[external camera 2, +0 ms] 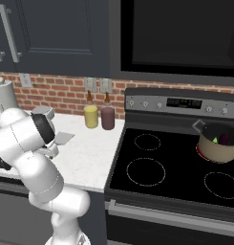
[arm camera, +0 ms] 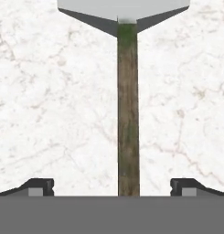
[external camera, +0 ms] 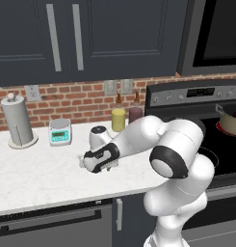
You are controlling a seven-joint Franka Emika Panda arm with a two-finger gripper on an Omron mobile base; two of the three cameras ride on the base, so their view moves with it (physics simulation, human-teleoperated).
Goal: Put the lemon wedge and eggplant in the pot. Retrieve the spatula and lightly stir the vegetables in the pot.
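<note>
The spatula (arm camera: 128,114) lies flat on the white marble counter, its thin dark handle running straight between my fingertips and its light-grey blade (arm camera: 125,9) at the far end. My gripper (arm camera: 112,187) hangs open just above the handle, one fingertip on either side, touching nothing. In the right base view the blade (external camera 2: 65,138) pokes out beside my arm. The beige pot (external camera 2: 218,143) stands on the stove's back right burner, holding the lemon wedge (external camera 2: 215,139) and the dark eggplant (external camera 2: 225,139). The pot (external camera: 231,120) also sits at the right edge of the left base view.
A paper towel holder (external camera: 16,123) and a small kitchen scale (external camera: 60,131) stand at the back left of the counter. A yellow bottle (external camera: 118,118) and a maroon bottle (external camera: 135,114) stand by the brick wall. The black stovetop (external camera 2: 161,167) lies to the right.
</note>
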